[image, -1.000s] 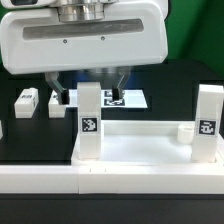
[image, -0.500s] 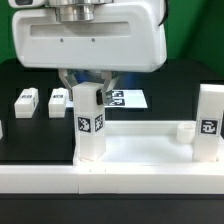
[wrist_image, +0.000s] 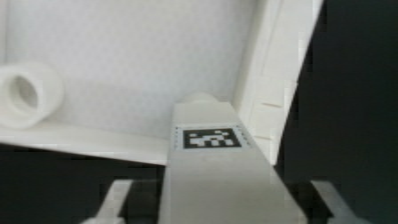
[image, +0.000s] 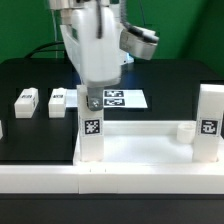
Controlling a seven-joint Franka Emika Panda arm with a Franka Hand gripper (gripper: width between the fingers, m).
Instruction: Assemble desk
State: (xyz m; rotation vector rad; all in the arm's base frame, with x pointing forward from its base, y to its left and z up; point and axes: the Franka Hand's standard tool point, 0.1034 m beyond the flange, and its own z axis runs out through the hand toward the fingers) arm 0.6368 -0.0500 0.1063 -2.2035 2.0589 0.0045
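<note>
Starting at the front, a long white rail border (image: 35,178) is seen along the table edge, and the large white plastic tray-like tabletop (image: 140,145), raised rim and all, lies just behind it. At the tabletop's near corner on the exterior view's left, a white block leg bearing a black-and-white square marker (image: 91,135) is stood upright, and it is gripped! The gripper (image: 91,103) is set over its top end, with the jaws closed on the leg from either side. In the wrist view the fingers (wrist_image: 121,200) are seen flanking the leg, with the tray floor and rim beyond it.

The step is judged to be the seating of this leg in its corner, probably with a twist. To do it well, the leg should be kept plumb, turned about its own axis and pressed down only lightly, so that the tabletop is not dragged askew.

Further along, a second marked white leg (image: 208,120) is stood at the corner on the exterior view's right, with a small round white socket (image: 184,128) just beside it. Beyond, on the black table (image: 170,80), a loose white leg (image: 25,99) and a second loose leg (image: 58,102) are laid flat. The marker board (image: 122,99) is seen farthest back.
</note>
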